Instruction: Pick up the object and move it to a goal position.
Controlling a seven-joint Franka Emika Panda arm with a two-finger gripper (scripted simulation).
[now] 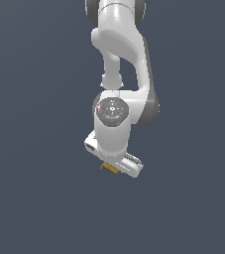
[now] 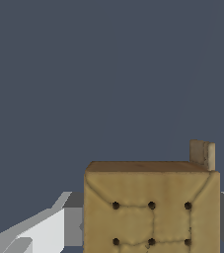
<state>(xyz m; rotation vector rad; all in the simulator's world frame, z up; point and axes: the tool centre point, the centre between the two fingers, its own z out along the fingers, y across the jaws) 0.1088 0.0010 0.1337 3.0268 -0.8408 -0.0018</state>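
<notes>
The object (image 2: pixel 153 197) is a tan-brown square block with dark dots on its top face, and it fills the lower part of the wrist view. It sits between my gripper's (image 2: pixel 150 232) two grey fingers (image 2: pixel 73 226), which press against its two sides. In the exterior view the white hand (image 1: pixel 116 159) points down, and only a small tan edge of the object (image 1: pixel 108 167) shows beneath it. The fingertips are hidden there by the hand. The gripper is shut on the object.
A plain dark blue-grey background surrounds the arm in both views. No other objects, containers or edges show. The white arm (image 1: pixel 119 44) reaches down from the top of the exterior view.
</notes>
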